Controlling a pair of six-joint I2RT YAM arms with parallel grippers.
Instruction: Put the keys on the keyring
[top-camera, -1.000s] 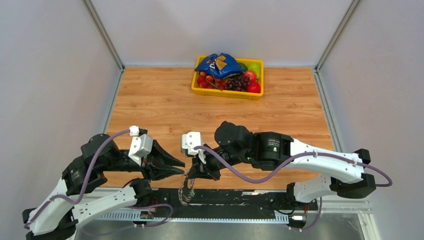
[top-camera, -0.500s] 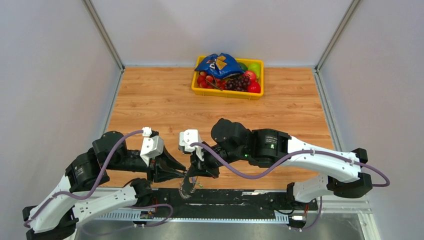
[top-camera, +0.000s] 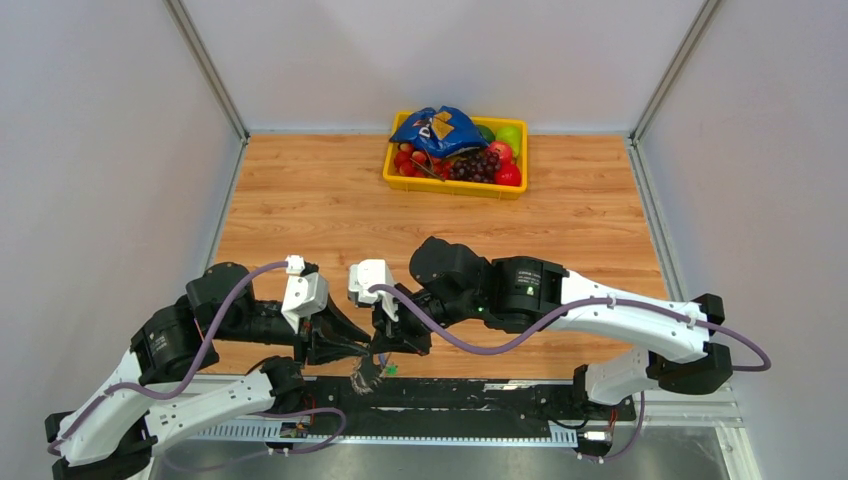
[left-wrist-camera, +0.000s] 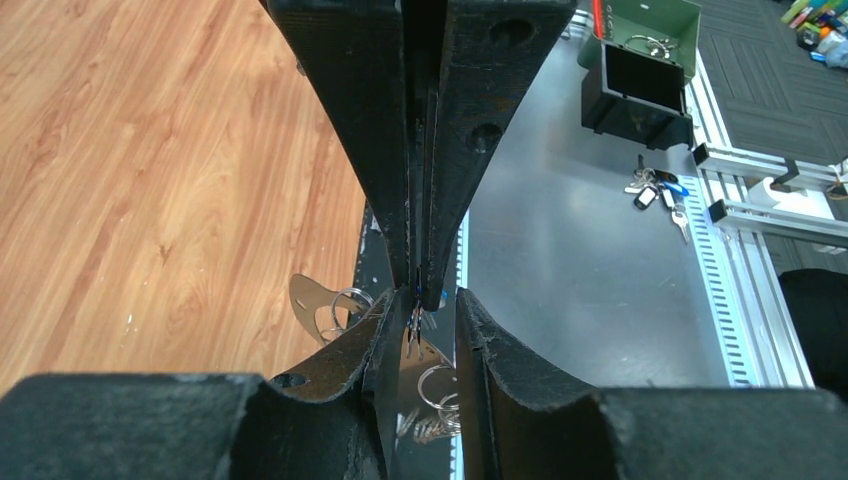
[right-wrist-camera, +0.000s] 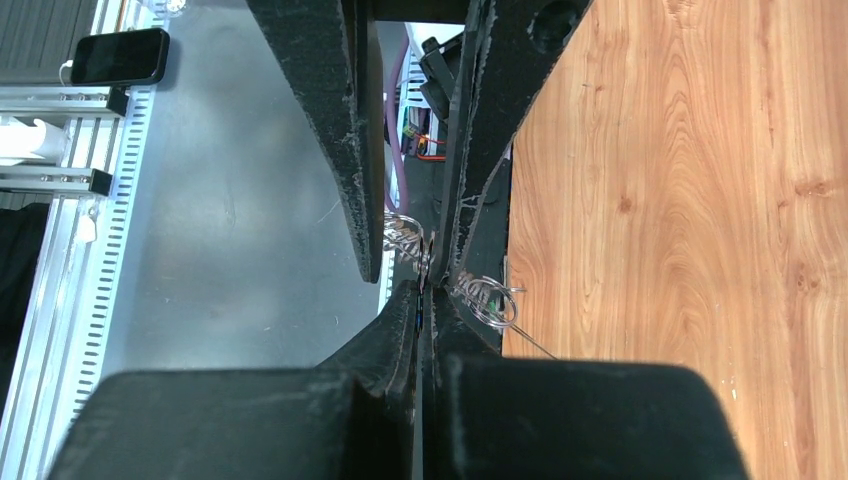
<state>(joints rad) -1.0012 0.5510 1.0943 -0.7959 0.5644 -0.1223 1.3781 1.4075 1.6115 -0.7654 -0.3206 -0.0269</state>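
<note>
Over the table's near edge my two grippers meet tip to tip. My right gripper (top-camera: 386, 347) (right-wrist-camera: 427, 292) is shut on a thin key (left-wrist-camera: 413, 322) with a blue edge. The keyring (top-camera: 367, 376), a jagged bunch of silver rings and keys, dangles just below it; its wire loops (left-wrist-camera: 438, 385) (right-wrist-camera: 490, 300) show beside the fingers. My left gripper (top-camera: 352, 345) (left-wrist-camera: 425, 300) has its jaws apart, one finger on either side of the right gripper's tip and the key. More keys (left-wrist-camera: 655, 195) with blue and dark heads lie on the grey metal surface beyond the table.
A yellow tray (top-camera: 400, 182) holding fruit and a blue bag stands at the table's far middle. A black rail (top-camera: 480, 392) runs along the near edge. A green box (left-wrist-camera: 645, 40) and a phone (right-wrist-camera: 120, 57) lie off the table.
Both grippers have hardly moved sideways and the hanging keyring stayed with them. The left arm sank and turned a little, its fingers still beside the right gripper's tip.
</note>
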